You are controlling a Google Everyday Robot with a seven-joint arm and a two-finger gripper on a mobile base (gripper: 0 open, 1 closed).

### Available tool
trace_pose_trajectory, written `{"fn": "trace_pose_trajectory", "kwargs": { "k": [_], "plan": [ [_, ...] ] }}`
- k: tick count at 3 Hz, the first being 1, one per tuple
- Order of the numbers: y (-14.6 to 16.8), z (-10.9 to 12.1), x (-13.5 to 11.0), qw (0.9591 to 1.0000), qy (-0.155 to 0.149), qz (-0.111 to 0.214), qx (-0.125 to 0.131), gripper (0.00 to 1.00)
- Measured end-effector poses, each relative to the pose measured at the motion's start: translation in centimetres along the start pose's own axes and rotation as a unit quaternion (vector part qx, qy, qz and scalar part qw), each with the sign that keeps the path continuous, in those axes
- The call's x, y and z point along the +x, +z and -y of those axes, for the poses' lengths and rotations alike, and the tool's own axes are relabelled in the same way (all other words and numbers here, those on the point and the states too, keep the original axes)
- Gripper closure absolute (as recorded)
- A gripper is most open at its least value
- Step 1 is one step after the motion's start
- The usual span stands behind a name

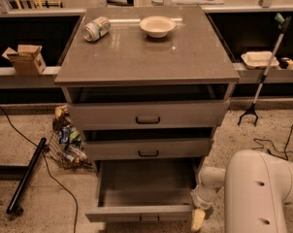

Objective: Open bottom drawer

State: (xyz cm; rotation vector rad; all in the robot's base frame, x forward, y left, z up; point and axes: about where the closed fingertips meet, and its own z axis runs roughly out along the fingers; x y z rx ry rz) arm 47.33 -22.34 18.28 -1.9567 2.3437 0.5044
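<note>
The bottom drawer (141,213) is the lowest of three grey drawers in a grey cabinet. It stands pulled out, showing its plain grey interior (146,182), and its small black handle (149,220) sits at the frame's lower edge. My gripper (198,219) hangs from the white arm (255,193) just right of the drawer's front right corner, pointing down. The middle drawer (147,148) and top drawer (147,114) are slightly ajar.
On the cabinet top (146,52) lie a tipped can (96,28) and a white bowl (157,26). A wire basket of trash (66,142) sits left of the cabinet, with a black pole (26,176) and cables on the floor. A reacher tool (263,76) leans at the right.
</note>
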Motion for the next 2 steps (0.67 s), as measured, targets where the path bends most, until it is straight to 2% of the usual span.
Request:
{"fn": "trace_pose_trajectory", "kwargs": {
  "k": [1,2],
  "plan": [
    [-1.6,-1.2,0.9,0.9998,0.02,0.001,-0.006,0.0],
    [-3.7,-1.9,1.0,0.9999,0.013,0.006,0.0,0.0]
  ]
}}
